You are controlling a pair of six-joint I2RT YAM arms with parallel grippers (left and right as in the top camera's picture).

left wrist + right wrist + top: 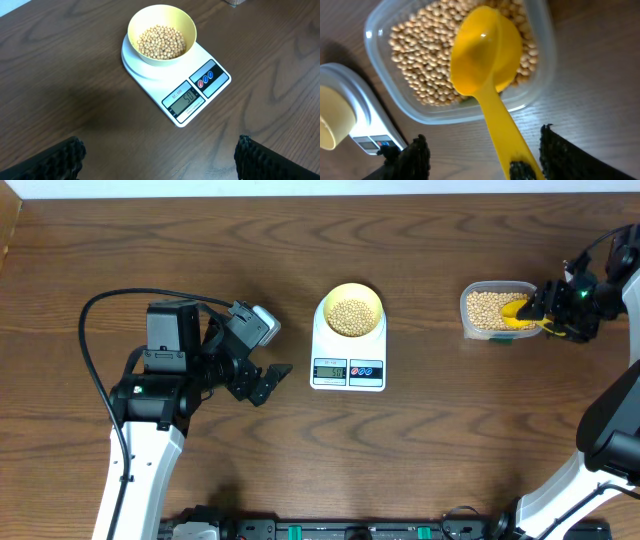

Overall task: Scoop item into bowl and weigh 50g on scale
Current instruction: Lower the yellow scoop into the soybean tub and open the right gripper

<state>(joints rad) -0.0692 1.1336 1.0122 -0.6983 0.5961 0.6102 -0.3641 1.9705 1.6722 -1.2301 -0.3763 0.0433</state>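
Scoop (485, 55) lying in bean tub (542, 75) near right edge of table (560, 380): right gripper (485, 145) spread astride handle (505, 130), best lifted straight clear; left gripper (159, 142) spread wide, idle.

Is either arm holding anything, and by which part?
Nothing is held. The right end effector is open around the yellow scoop's handle; the left end effector is open, empty.
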